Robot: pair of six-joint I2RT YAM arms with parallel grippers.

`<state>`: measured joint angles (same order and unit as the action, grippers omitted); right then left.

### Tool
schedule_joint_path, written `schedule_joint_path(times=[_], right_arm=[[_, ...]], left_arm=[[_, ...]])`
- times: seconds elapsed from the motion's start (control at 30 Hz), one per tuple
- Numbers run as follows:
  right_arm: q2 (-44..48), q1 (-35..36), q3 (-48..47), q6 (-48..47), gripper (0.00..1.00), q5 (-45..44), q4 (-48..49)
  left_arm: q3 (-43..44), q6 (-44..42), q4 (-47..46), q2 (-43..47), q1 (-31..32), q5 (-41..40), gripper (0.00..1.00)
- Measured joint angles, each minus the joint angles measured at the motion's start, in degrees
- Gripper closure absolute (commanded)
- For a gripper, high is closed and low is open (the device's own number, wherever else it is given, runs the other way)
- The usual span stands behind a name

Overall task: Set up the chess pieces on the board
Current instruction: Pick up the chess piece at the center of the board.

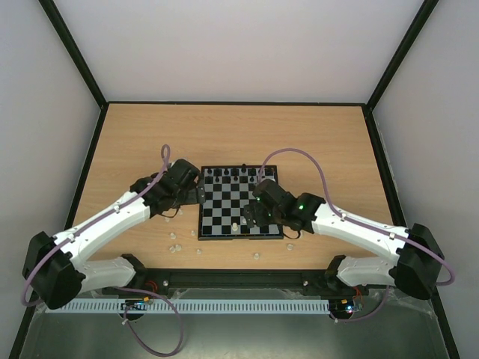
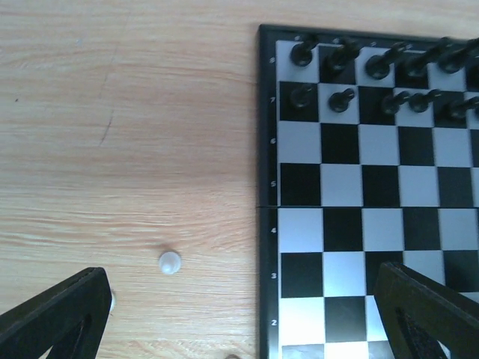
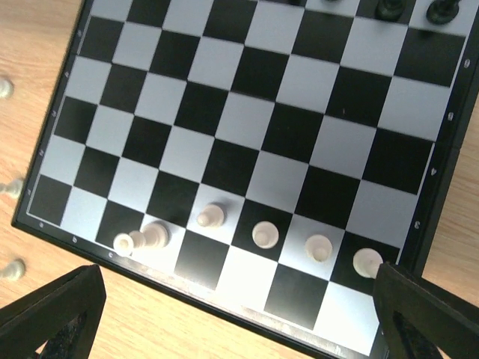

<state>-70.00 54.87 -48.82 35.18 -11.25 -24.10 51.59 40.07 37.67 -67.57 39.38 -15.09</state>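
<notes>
right gripper [image 3: 238, 284] hangs wide open and empty over the board's [image 3: 299, 134] near rows, where white pieces [image 3: 264, 234] sit. left gripper [image 2: 241, 278] gapes empty too.

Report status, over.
Open, empty: left gripper, right gripper. The board holds black pieces, some white pieces. On table: loose white pieces.

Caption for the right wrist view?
Right gripper, jaws open, over the board with cream pieces lined along one edge.

Black-and-pale checked board [image 3: 292, 134], seemingly cream pieces [image 3: 263, 234]
</notes>
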Motion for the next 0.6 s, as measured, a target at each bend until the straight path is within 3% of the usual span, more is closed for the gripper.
schedule_joint_path(times=[0.33, 0.43, 0.6], right_arm=[[5.11, 0.00, 6.25, -1.73, 0.09, 3.41, 1.31], [6.34, 0.00, 6.58, -2.01, 0.10, 4.04, 1.57], [6.64, 0.00, 6.62, -2.64, 0.11, 4.94, 2.19]], left_arm=[[-0.85, -0.46, 0.81, -8.87, -4.50, 3.13, 0.02], [-1.81, -1.03, 0.00, -11.50, -5.90, 3.72, 0.09], [-2.89, -1.36, -1.03, -13.31, -6.69, 4.98, 0.32]])
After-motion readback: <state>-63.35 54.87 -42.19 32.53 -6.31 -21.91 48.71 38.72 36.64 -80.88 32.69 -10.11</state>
